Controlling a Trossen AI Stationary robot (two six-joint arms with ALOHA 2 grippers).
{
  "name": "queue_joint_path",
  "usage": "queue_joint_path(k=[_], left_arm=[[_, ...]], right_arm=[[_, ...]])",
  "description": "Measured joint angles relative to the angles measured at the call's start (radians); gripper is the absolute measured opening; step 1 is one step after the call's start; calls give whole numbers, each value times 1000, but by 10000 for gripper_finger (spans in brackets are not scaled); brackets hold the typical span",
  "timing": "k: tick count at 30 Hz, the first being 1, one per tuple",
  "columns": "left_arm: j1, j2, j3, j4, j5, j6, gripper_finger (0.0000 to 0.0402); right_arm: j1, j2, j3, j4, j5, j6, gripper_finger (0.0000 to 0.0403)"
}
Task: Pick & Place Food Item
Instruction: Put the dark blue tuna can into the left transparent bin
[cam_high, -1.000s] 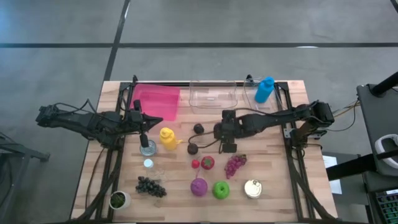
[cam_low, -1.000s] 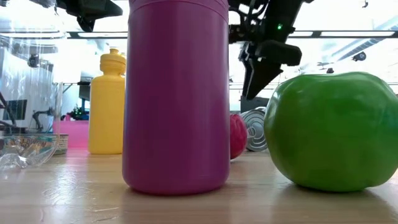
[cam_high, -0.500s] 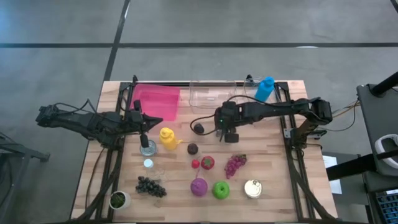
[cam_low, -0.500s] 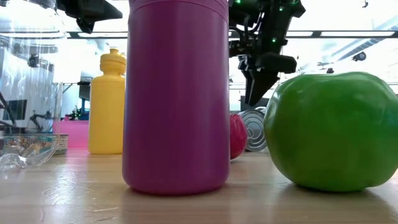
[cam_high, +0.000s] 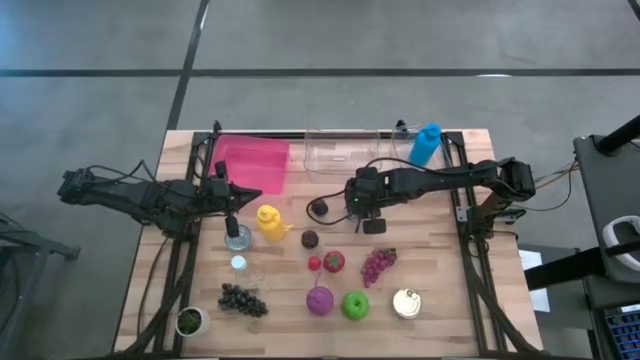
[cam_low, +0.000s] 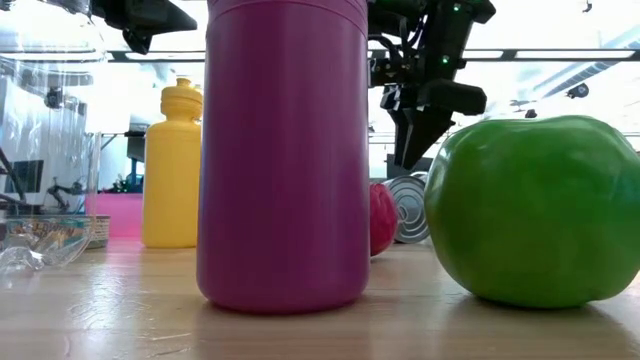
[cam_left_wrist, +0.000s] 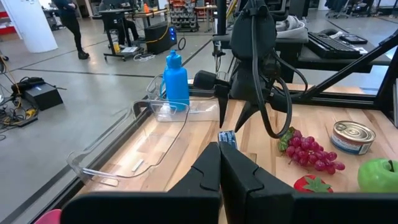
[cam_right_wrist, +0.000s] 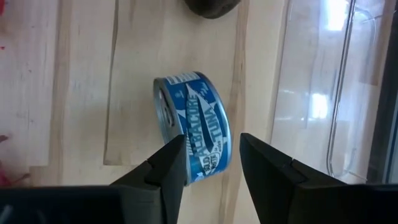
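A blue tuna can (cam_right_wrist: 193, 124) stands on edge just below the fingers of my right gripper (cam_right_wrist: 211, 149), on the middle of the table (cam_high: 440, 280). In the left wrist view the tuna can (cam_left_wrist: 227, 138) shows just under that gripper's fingertips. In the high view my right gripper (cam_high: 370, 215) stands a little nearer than the clear container (cam_high: 345, 152) and points steeply down. My left gripper (cam_left_wrist: 219, 163) is shut on nothing. In the high view my left gripper (cam_high: 232, 203) waits above the table's left part, pointing nearly level. My right gripper is parted above the tuna can, in line with its two flat ends, one finger (cam_right_wrist: 163, 171) over the lid end (cam_right_wrist: 163, 127) and the other over the bottom end. The fingers slant down from above. The can stands on edge on the table below the fingertips, label toward the wrist.
A pink bin (cam_high: 255, 160) and a blue bottle (cam_high: 425, 143) flank the clear container. Two dark fruits (cam_high: 318, 207) (cam_high: 310, 238), a yellow bottle (cam_high: 268, 220), purple grapes (cam_high: 377, 263), a green apple (cam_high: 355, 304), a magenta bottle (cam_high: 320, 298) and a tin (cam_high: 405, 303) lie nearer.
My right gripper has moved toward the table's far edge, closer to the clear container, and its wrist has rolled a little. My left arm has kept still.
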Motion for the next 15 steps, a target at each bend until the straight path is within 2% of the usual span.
queue_joint_path(k=[15], left_arm=[[0,0,0,0,0,0,1]], right_arm=[[0,0,2,2,1,0,149]])
